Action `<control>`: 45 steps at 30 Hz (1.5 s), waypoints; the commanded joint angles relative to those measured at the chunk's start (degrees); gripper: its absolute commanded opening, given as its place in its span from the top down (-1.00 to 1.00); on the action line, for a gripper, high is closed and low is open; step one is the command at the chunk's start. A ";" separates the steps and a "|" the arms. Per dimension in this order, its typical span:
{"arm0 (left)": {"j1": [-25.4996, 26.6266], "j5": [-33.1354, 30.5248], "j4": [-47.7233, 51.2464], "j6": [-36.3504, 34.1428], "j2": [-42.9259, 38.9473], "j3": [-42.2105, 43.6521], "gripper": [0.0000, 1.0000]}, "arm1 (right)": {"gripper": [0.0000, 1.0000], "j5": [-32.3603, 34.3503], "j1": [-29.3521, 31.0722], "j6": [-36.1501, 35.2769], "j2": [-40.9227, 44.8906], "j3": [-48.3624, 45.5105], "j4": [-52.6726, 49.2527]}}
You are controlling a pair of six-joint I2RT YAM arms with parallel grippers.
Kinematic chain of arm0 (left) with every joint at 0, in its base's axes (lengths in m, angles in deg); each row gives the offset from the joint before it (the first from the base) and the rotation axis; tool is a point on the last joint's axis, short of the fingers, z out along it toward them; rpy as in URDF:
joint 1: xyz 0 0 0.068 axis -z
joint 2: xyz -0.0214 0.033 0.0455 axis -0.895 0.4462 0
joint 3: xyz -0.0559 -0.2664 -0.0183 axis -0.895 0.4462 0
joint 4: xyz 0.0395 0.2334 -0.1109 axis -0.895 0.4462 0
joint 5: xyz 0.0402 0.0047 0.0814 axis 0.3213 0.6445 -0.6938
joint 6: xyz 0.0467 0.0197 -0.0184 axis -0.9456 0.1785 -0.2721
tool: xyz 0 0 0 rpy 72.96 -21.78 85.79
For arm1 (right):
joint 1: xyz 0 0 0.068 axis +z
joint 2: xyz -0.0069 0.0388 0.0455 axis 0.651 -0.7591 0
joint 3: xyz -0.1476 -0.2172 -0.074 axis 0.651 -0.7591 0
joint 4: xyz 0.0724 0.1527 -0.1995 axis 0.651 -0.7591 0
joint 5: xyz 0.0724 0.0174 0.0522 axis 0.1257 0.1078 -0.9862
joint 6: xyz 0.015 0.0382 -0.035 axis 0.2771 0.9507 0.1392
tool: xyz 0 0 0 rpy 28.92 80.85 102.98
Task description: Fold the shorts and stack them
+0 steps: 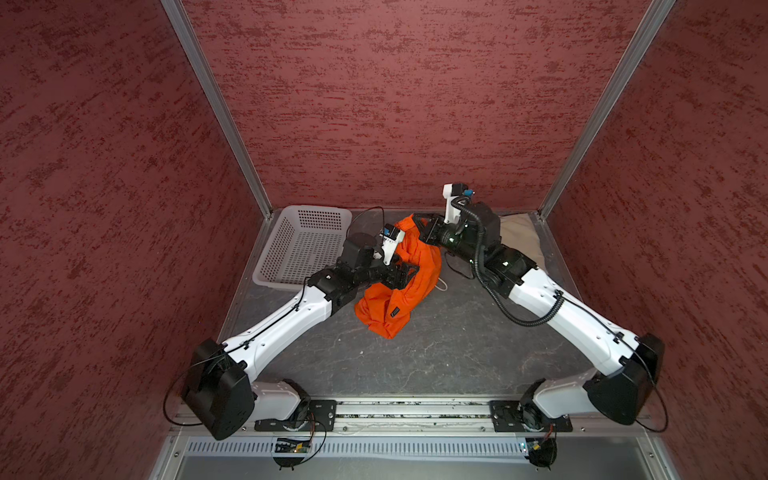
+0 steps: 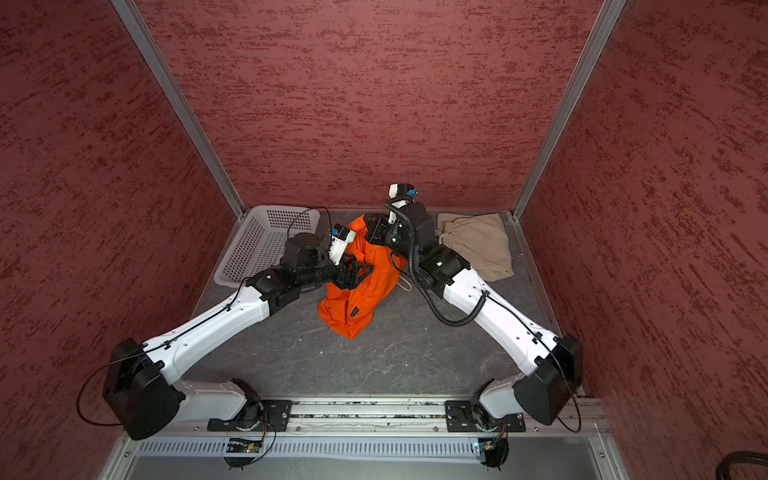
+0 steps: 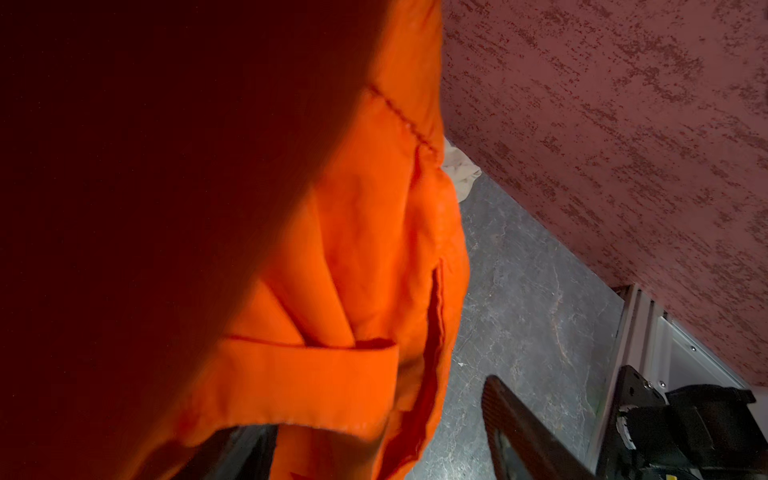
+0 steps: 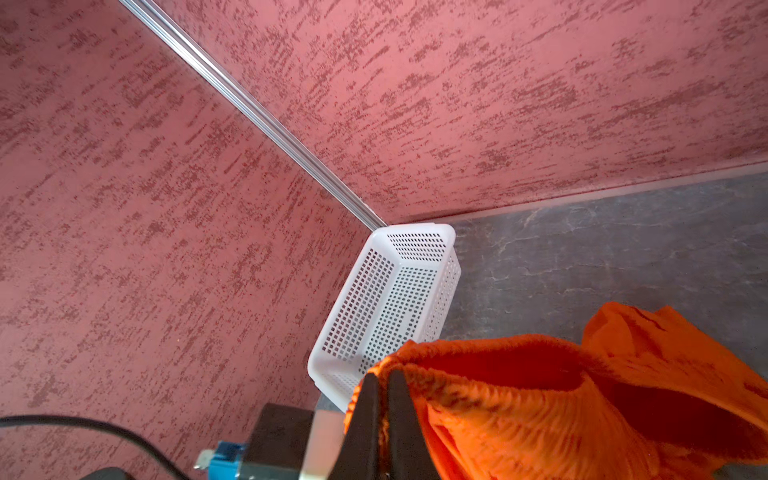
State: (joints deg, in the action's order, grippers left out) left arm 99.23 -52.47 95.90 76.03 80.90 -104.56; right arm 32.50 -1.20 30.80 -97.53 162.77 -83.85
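The orange shorts (image 1: pixel 428 266) hang in a bunched column mostly just below the centre of both top views, their upper end held off the grey worktop (image 1: pixel 436 357) and their lower folds piled on it. The right hand (image 4: pixel 384 380) is clenched on the gathered waistband at the top of the garment. The right wrist view shows its two dark fingers (image 4: pixel 368 411) pressed together, with the ruffled orange elastic pinched between them. The left hand (image 1: pixel 409 272) reaches in from the left of the frame at the middle of the cloth, and it is released. In the left wrist view its jaws stand wide apart, one finger (image 3: pixel 523 419) bare over the worktop and clear of the fabric, the other partly covered by a hem fold that drapes across it. A loop of white drawstring (image 1: pixel 442 284) lies on the worktop just right of the orange cloth. The beige shorts (image 2: pixel 478 245) lie flat in the upper right corner of the worktop, behind the right arm and well apart from the orange pair. The white perforated basket (image 1: pixel 280 245) sits in the upper left corner against the red wall, just beside the left arm
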 commanded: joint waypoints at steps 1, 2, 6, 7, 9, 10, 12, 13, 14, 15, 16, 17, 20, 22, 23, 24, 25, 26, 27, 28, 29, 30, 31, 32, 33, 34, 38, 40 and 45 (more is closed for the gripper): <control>0.89 -3.22 -5.12 1.69 2.15 -0.98 -0.54 | 0.98 4.76 1.44 2.48 2.89 -0.36 6.13; 1.17 -3.24 -5.45 1.97 2.96 -1.63 -0.54 | 0.98 5.33 1.75 2.68 3.16 -0.70 6.54; 2.64 -2.51 -8.35 2.74 5.57 -2.63 -0.34 | 0.98 5.85 2.14 3.28 3.12 -1.14 7.06; 3.04 -1.98 -8.92 2.87 6.05 -2.88 -0.18 | 0.98 5.75 2.12 3.23 2.99 -1.12 7.15; 3.17 0.03 -8.67 2.30 6.30 -3.45 0.29 | 0.94 6.24 2.20 1.89 3.23 -1.12 6.30; 2.98 1.10 -7.56 1.66 6.08 -3.75 0.57 | 0.88 7.15 2.02 0.55 3.78 -1.48 6.06; 1.98 3.05 -4.61 0.14 4.91 -3.96 0.82 | 0.67 8.38 1.27 -2.83 5.61 -3.05 6.36; 0.86 5.49 -2.57 -1.14 4.05 -3.95 0.86 | 0.46 8.29 0.36 -4.69 6.67 -4.19 6.41; -0.56 8.63 0.28 -3.05 3.20 -4.20 0.89 | 0.27 7.74 -0.93 -6.18 8.03 -5.70 6.45; -1.82 11.03 3.02 -4.62 2.32 -4.66 0.91 | 0.16 6.84 -2.44 -7.15 9.18 -7.12 6.45; -3.47 13.72 7.10 -6.92 1.57 -5.48 0.93 | 0.09 5.14 -4.34 -8.22 10.68 -9.01 6.59; -4.91 16.13 11.68 -9.65 0.92 -6.55 0.94 | 0.03 2.88 -6.68 -9.31 12.01 -10.75 6.27; -7.76 19.44 25.48 -19.07 -0.11 -11.24 0.94 | -0.04 -6.74 -12.81 -13.19 14.72 -15.15 5.13; -8.45 19.38 33.27 -24.96 -0.45 -14.61 0.93 | -0.08 -11.92 -15.13 -16.87 15.87 -17.78 4.52; -8.56 18.89 36.51 -27.69 -0.53 -16.08 0.93 | -0.09 -14.58 -15.83 -19.35 16.40 -19.39 4.52; -8.65 18.57 38.72 -29.65 -0.60 -17.24 0.93 | -0.10 -16.81 -16.08 -21.92 16.90 -20.70 4.52; -8.77 18.50 40.73 -31.71 -0.75 -18.35 0.94 | -0.11 -18.65 -16.25 -24.63 17.37 -22.18 4.35; -8.84 18.82 42.33 -33.58 -0.80 -19.22 0.93 | -0.12 -19.91 -16.24 -27.17 17.89 -23.72 4.33; -8.77 19.14 43.41 -35.19 -0.88 -19.71 0.93 | -0.12 -21.42 -16.27 -29.87 18.33 -25.11 4.55; -8.66 19.57 44.36 -36.78 -1.05 -20.09 0.93 | -0.11 -24.00 -16.27 -33.38 18.94 -26.93 4.92; -8.57 19.77 45.10 -38.12 -1.16 -20.05 0.93 | -0.11 -26.19 -16.27 -36.96 19.57 -28.80 5.24; -8.44 19.46 45.61 -38.91 -1.25 -19.91 0.93 | -0.11 -27.51 -16.26 -39.61 20.08 -30.19 5.16; -8.23 18.51 46.26 -39.61 -1.36 -19.61 0.93 | -0.12 -28.26 -16.22 -42.19 20.49 -31.41 4.45; -8.06 17.16 47.12 -39.81 -1.34 -19.36 0.93 | -0.13 -27.81 -16.26 -43.22 20.54 -32.05 3.54; -8.04 16.20 47.91 -39.90 -1.44 -18.94 0.92 | -0.14 -27.10 -16.28 -43.85 20.19 -32.08 2.21; -8.04 15.34 48.60 -39.81 -1.59 -18.20 0.91 | -0.13 -26.35 -16.22 -44.80 19.35 -31.78 0.47; -8.05 12.65 47.72 -38.89 -3.75 -13.56 0.89 | -0.13 -23.66 -15.83 -51.10 13.14 -30.02 -7.57; -8.38 12.21 46.12 -37.87 -5.30 -11.36 0.89 | -0.15 -21.82 -14.77 -57.31 9.18 -28.98 -11.11; -9.35 12.33 43.42 -36.01 -7.47 -8.56 0.89 | -0.29 -15.18 -10.79 -70.70 0.36 -27.28 -12.99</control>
State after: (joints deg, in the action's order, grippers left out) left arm 90.46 -39.82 141.93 38.99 75.22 -113.48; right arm 13.20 -14.00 -27.80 -94.34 133.39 -92.70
